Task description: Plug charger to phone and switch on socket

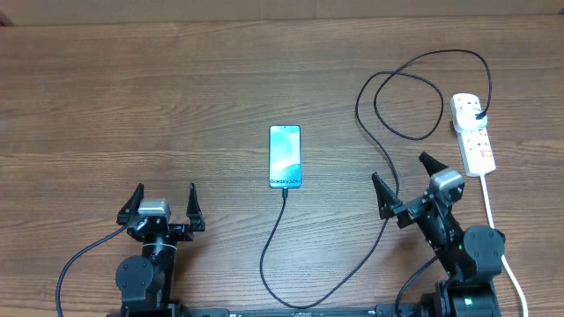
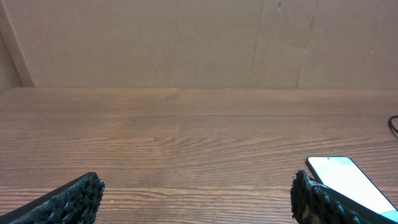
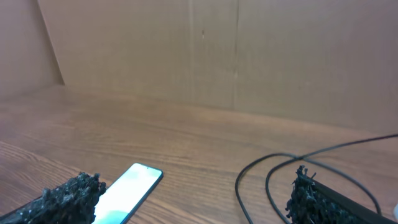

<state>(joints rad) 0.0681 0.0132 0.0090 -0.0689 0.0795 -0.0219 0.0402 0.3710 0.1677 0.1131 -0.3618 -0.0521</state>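
The phone [image 1: 285,157] lies face up mid-table, its teal screen lit. The charger [image 1: 275,238], a thin black cable, meets the phone's bottom edge, curves toward the table front, then loops up the right side to a black plug [image 1: 478,114] seated in the white socket [image 1: 473,134]. Left of the phone, near the front edge, my left gripper [image 1: 165,192] stands open over bare wood. My right gripper [image 1: 401,172] is open beside the cable, left of the socket. The left wrist view has the phone [image 2: 348,180] at lower right. The right wrist view shows the phone [image 3: 127,186] and cable loops [image 3: 267,180].
The socket's thick white cord [image 1: 493,211] runs down the right side past my right arm. Cardboard walls [image 2: 186,43] close off the far side of the wooden table [image 1: 132,88].
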